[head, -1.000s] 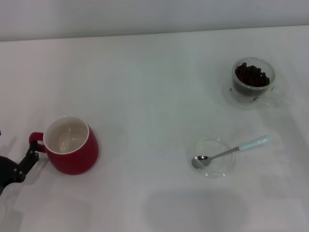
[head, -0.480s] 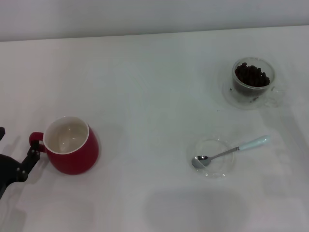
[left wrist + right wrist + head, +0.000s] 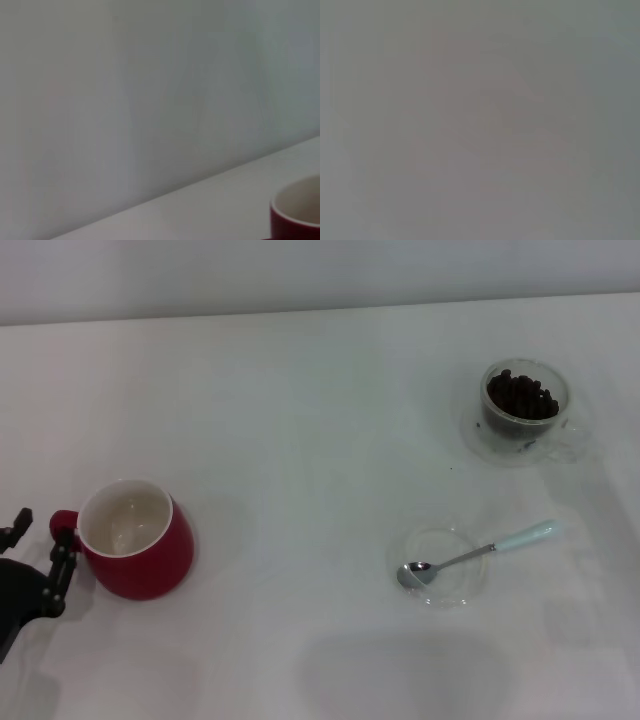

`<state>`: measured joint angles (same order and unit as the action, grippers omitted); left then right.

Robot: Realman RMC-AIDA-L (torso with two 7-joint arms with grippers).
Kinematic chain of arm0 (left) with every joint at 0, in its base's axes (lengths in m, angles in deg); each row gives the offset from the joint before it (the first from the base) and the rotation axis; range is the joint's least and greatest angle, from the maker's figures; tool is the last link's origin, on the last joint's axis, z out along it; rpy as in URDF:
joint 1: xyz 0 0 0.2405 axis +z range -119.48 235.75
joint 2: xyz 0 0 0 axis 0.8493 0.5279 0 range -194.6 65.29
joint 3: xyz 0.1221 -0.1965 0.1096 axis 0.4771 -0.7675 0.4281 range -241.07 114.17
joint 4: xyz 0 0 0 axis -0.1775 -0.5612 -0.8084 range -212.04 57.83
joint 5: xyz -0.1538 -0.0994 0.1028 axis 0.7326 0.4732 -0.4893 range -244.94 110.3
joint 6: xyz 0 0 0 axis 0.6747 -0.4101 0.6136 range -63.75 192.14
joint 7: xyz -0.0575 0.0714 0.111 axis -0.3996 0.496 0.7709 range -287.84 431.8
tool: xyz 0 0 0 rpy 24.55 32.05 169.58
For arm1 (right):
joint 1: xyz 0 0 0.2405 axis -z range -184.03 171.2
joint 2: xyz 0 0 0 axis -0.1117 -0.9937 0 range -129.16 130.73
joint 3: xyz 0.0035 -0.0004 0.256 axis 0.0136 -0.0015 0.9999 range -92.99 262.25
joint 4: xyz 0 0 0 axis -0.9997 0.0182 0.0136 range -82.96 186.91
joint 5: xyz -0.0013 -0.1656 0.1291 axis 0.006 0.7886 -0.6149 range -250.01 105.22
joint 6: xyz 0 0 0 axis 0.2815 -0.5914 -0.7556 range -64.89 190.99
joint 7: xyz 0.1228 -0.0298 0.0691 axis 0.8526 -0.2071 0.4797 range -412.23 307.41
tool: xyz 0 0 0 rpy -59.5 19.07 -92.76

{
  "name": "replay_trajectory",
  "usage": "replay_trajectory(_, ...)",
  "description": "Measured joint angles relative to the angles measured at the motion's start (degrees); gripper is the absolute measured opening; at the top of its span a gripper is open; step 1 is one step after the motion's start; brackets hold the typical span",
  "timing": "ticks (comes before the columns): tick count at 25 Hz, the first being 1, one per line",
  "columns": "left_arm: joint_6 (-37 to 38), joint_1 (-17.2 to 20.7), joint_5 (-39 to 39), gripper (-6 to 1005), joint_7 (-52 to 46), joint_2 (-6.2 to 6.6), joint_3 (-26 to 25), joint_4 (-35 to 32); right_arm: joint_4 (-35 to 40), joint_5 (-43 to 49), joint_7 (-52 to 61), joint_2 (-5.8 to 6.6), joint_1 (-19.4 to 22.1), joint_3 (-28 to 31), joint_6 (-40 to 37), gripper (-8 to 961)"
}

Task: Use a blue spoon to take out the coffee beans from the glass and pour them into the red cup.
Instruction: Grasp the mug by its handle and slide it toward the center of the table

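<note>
On the counter (image 3: pixel 300 440) we list: a red cup (image 3: pixel 130 552), upright at our near left, its handle between the spread jaws of our left gripper (image 3: pixel 42 538), which grips nothing; a spoon (image 3: pixel 475 553), bowl resting in a shallow dish (image 3: pixel 440 567); a glass (image 3: pixel 525 410) of beans (image 3: pixel 520 395) at far right. The right gripper is out of sight.

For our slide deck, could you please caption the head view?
Left gripper at red cup handle; blue spoon rests in dish.
</note>
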<state>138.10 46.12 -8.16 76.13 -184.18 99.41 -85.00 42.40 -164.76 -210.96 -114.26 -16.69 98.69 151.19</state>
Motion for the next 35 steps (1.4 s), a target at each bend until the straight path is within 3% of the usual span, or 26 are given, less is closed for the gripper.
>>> replay_trajectory(6, 0.0, -0.6, -0.5, 435, 0.0, 0.0, 0.0, -0.1, 0.0, 0.0, 0.0, 0.0, 0.1, 0.0, -0.1, 869)
replay_trajectory(20, -1.6, -1.9, -0.7, 401, 0.0, 0.18, 0.0, 0.2, 0.1, 0.0, 0.0, 0.0, 0.2, 0.1, -0.1, 866)
replay_trajectory(25, -2.1, -2.1, -0.7, 222, 0.0, 0.18, 0.0, 0.5, 0.1, 0.0, 0.0, 0.0, 0.0, 0.1, -0.1, 865)
replay_trajectory(35, -3.3, -2.4, -0.5, 226, 0.2, 0.26, -0.3, 1.4, 0.0, 0.0, 0.0, 0.0, -0.3, 0.1, -0.2, 863)
